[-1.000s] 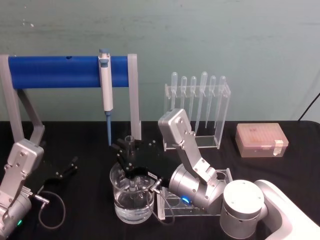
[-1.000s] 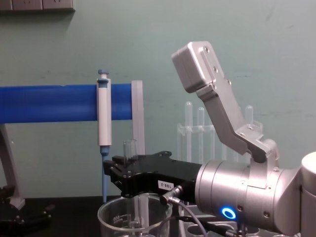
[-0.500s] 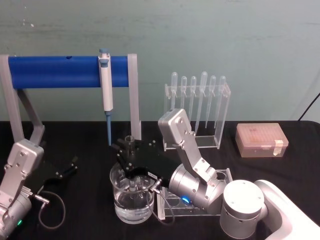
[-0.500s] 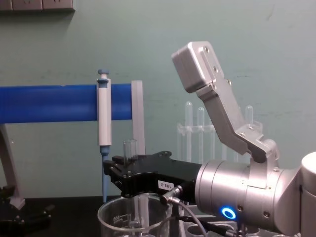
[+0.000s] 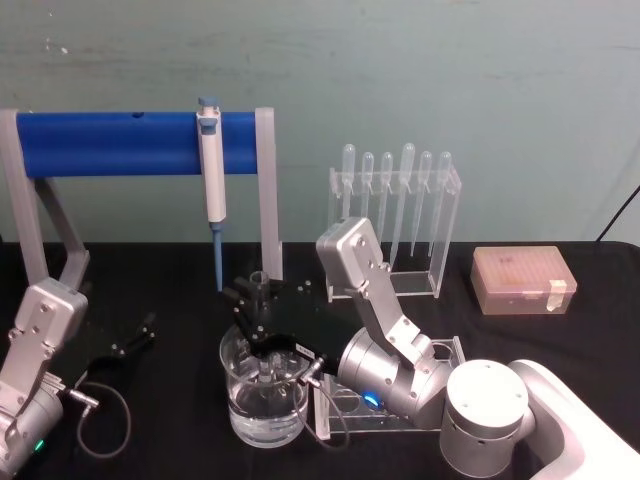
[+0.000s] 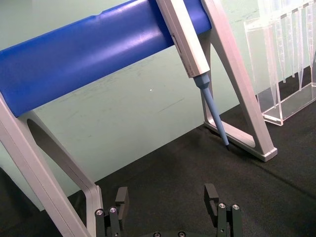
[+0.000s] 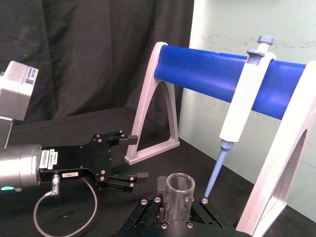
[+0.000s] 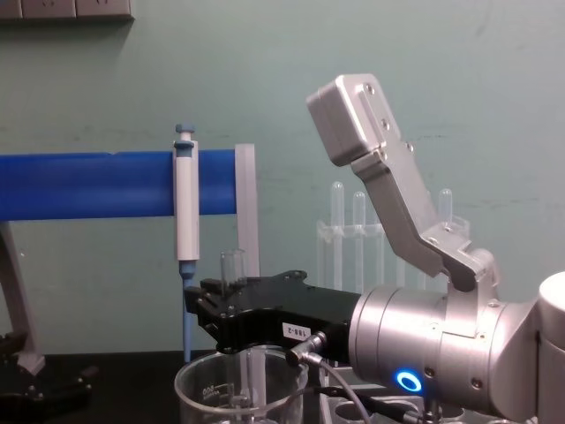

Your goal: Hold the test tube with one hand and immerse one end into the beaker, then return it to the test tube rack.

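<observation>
Black right claw (image 5: 260, 303) pinches the one upright test tube (image 8: 233, 265) at lower centre of the head view, its lower end inside the one beaker (image 5: 262, 405). The right wrist view looks into the tube's open rim; the chest view shows its side. The left claw (image 6: 168, 200), spread, rests lower left on the surface (image 5: 160, 285). Six pipettes (image 5: 407, 190) stand behind.

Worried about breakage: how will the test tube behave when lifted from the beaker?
Thin clear glass: the test tube, clamped by the right gripper, is probably stiff but fragile. Its lower end is in the beaker holding liquid, so likely wet, slippery. Round, it may roll.
</observation>
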You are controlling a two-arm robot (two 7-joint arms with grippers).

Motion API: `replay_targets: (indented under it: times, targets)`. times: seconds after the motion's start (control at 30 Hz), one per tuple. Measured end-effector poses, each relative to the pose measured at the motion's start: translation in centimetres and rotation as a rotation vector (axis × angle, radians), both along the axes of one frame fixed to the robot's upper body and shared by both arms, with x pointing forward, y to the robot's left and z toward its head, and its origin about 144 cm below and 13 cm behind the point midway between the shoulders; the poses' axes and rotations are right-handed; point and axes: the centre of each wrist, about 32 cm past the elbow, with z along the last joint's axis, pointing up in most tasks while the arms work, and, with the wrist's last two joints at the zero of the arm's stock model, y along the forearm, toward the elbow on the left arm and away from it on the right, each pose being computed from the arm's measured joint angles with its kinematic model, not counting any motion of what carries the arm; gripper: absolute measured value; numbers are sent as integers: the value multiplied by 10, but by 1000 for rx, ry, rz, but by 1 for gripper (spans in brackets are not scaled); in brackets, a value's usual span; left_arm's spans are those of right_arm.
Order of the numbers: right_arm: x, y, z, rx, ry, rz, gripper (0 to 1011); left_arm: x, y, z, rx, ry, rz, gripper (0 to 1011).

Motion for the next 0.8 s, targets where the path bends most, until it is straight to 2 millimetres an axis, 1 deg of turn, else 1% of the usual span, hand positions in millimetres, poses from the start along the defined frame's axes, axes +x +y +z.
replay_targets:
  times: [0.8]
  targets:
    - [0,0,0,0,0,0,127,0,0,0,0,0,0,1000]
